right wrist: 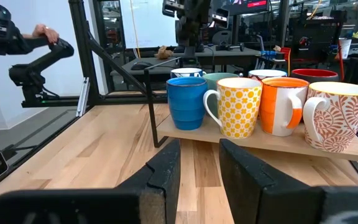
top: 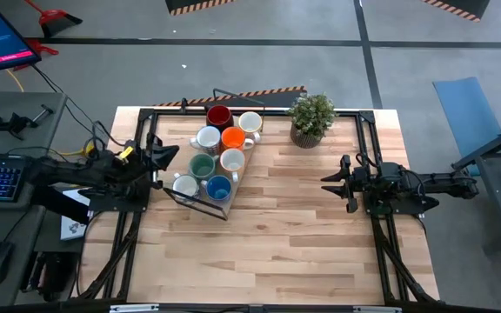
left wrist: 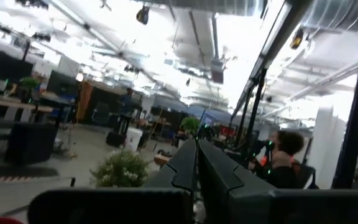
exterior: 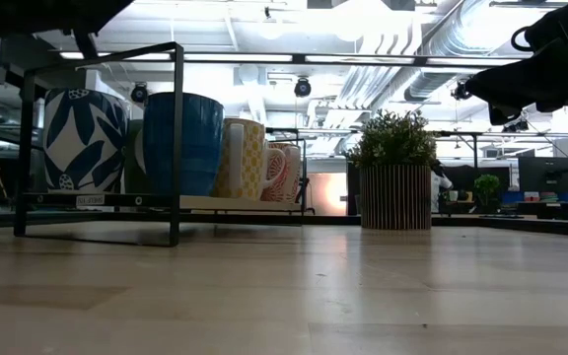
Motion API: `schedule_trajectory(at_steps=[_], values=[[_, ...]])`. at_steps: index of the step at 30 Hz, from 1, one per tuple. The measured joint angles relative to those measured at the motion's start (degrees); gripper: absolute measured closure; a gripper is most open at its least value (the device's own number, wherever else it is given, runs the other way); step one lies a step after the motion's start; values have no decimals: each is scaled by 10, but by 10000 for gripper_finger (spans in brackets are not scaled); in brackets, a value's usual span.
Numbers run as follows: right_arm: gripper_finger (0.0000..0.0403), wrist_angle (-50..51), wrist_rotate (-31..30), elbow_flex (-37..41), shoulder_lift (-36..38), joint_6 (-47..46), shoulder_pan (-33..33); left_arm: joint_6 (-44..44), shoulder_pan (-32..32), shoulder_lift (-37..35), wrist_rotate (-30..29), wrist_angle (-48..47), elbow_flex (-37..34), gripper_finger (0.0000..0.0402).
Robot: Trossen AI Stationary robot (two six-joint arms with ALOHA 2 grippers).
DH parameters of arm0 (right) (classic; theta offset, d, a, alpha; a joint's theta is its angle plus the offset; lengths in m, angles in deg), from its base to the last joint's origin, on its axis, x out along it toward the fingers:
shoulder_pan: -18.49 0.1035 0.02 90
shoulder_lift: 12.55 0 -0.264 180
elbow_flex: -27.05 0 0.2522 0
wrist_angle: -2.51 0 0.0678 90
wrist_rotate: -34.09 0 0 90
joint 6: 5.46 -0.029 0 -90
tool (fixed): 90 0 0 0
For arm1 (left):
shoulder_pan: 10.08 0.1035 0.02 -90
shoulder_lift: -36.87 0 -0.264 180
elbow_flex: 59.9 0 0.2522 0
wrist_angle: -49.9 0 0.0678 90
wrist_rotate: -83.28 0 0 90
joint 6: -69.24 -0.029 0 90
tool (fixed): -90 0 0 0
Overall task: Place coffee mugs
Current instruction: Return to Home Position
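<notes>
Several coffee mugs stand upright in two rows on a wooden board (top: 230, 205) inside a black frame at the table's far left. Among them are a dark red mug (top: 219, 116), an orange one (top: 233, 137), a teal one (top: 202, 165) and a blue one (top: 218, 187). In the right wrist view the blue mug (right wrist: 186, 102), a yellow-dotted one (right wrist: 239, 107) and the orange one (right wrist: 284, 106) face me. My left gripper (top: 175, 155) is shut and empty just left of the board, tilted upward (left wrist: 196, 158). My right gripper (top: 327, 183) is open at the table's right (right wrist: 199, 168), pointing level toward the mugs.
A potted green plant (top: 310, 121) stands at the far edge, right of the mugs, and also shows in the low view (exterior: 394, 170). Bare wooden tabletop (top: 277, 235) lies between the arms and toward the near edge. A person's hand (right wrist: 45, 31) shows beyond the table.
</notes>
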Motion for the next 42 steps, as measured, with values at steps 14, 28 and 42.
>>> schedule_trajectory(at_steps=[14, 28, 42], values=[[308, 0, 0, 0, 0, 0, 0, -40, -25, -126, 13, -6, -84, 394], [308, 0, 0, 0, 0, 0, 0, -65, -76, -150, 11, -22, -84, 394], [308, 0, 0, 0, 0, 0, 0, -4, -75, -149, 11, -23, -84, 394]])
